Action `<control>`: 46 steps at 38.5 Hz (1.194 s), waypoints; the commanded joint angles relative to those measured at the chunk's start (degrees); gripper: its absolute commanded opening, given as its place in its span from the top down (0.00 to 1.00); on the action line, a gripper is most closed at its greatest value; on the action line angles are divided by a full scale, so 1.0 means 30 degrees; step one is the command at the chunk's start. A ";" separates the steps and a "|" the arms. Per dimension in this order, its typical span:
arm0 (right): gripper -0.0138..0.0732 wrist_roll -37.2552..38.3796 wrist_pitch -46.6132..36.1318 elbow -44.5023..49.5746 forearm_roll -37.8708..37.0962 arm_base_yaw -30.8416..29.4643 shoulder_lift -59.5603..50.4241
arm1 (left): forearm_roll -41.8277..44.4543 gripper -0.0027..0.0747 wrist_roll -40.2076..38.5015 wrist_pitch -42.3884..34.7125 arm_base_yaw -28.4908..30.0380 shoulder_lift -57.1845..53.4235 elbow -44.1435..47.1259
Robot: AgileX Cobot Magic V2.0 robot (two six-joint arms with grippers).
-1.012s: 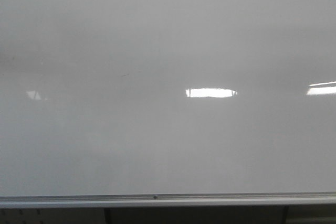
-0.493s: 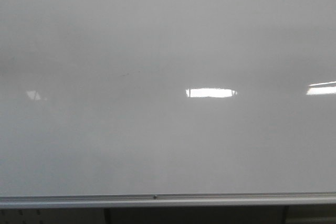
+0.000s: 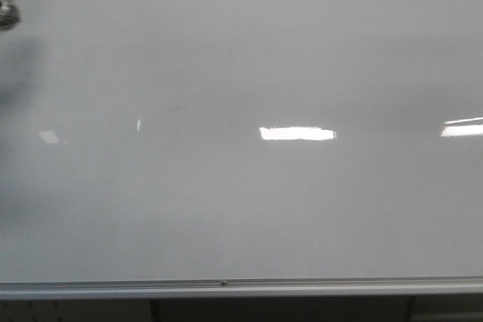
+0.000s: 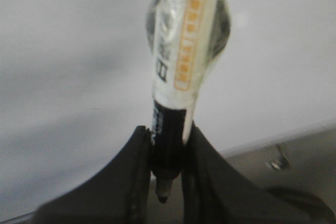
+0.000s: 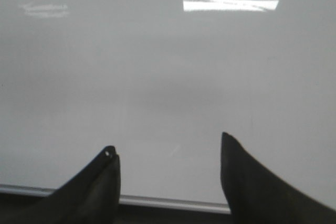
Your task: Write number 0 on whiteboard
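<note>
The left gripper point(image 4: 164, 145) is keeping its jaws clamped on a marker point(image 4: 178, 72); the right gripper point(image 5: 168, 153) is holding its jaws apart, both facing the glossy whiteboard point(image 3: 241, 209). No drawn 0 is showing.

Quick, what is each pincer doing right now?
Left pincer: closed on a black marker pen with a clear, orange-labelled wrap around its barrel.
Right pincer: open, holding nothing, above the glossy pale grey whiteboard.

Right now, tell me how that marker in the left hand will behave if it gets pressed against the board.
The marker looks rigid, so it probably won't flex. Its glossy wrapped barrel may slip between the left hand's fingers, which grip only its dark end. The whiteboard looks smooth, so the marker should glide.
</note>
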 commanded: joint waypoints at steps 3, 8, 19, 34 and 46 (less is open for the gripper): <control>0.32 -0.0075 0.1117 -0.2041 0.0711 0.0189 0.1693 | -0.5618 0.98 0.5478 0.3434 -0.2534 -0.0699 -0.0778; 0.32 -0.1503 0.3047 -0.3228 0.2064 0.0456 0.3129 | -0.6202 0.98 0.7044 0.5662 -0.4363 -0.0699 -0.0778; 0.23 -0.7891 0.7611 -0.5382 0.9100 0.0739 0.6816 | -0.7401 0.98 0.9803 0.8682 -0.7128 -0.0699 -0.0778; 0.22 -1.3920 1.1668 -0.6873 1.7017 0.1523 1.2897 | -0.9246 0.98 1.1422 0.9768 -0.7629 -0.0699 -0.0778; 0.22 -1.4145 1.1664 -0.9462 1.7235 0.5043 1.6302 | -0.9246 0.98 1.1436 0.9768 -0.7629 -0.0699 -0.0778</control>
